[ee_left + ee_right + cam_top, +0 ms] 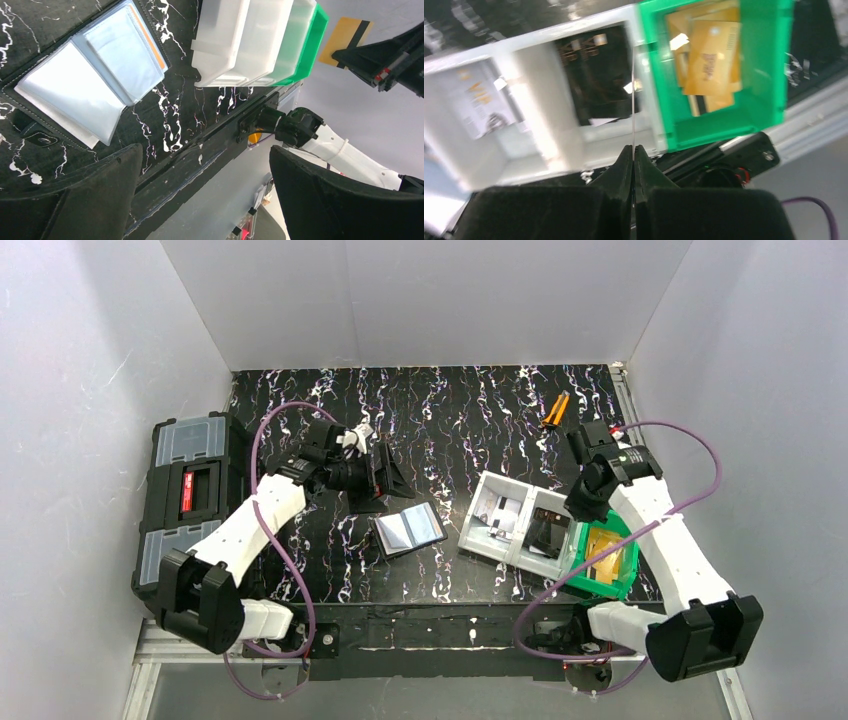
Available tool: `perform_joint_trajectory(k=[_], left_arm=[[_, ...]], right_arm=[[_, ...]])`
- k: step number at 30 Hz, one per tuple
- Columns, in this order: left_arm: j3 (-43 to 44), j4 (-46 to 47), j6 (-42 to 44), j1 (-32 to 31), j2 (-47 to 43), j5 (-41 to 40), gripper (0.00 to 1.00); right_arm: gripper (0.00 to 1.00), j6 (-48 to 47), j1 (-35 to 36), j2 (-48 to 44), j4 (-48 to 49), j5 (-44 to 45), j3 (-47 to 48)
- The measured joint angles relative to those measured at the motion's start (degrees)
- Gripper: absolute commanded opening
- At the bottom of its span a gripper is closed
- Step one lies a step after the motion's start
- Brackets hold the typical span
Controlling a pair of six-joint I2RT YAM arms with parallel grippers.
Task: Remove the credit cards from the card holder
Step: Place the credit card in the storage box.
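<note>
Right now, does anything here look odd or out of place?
Nothing damaged or spilled. The card holder lies splayed open and askew, with the edge of an orange card peeking from one pocket. The gold cards in the green bin lie in a crooked, overlapping pile.

I see a black worktop (450, 430) veined in white. On it lie the open card holder (410, 530) near the middle, two pale bins (527, 523) and a green bin (600, 591) (all three touching) to its right, and an orange-handled tool (554, 411) far back.
</note>
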Motion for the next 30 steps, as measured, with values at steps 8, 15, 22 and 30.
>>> perform_joint_trajectory(k=[8, 15, 22, 30], left_arm=[[2.0, -0.7, 0.4, -1.9, 1.5, -0.5, 0.98], [2.0, -1.1, 0.4, -2.2, 1.7, -1.0, 0.98], [2.0, -1.2, 0.4, -2.3, 1.7, -1.1, 0.98], [2.0, -1.4, 0.4, -2.5, 1.7, -1.4, 0.98]], right_arm=[[0.01, -0.2, -7.4, 5.2, -3.2, 6.6, -3.5], [0.01, -1.2, -9.5, 7.1, -2.9, 8.2, -6.3], [0.56, -1.8, -9.9, 8.3, -2.8, 8.5, -6.5], [0.98, -2.9, -9.9, 7.0, -2.8, 8.0, -6.4]])
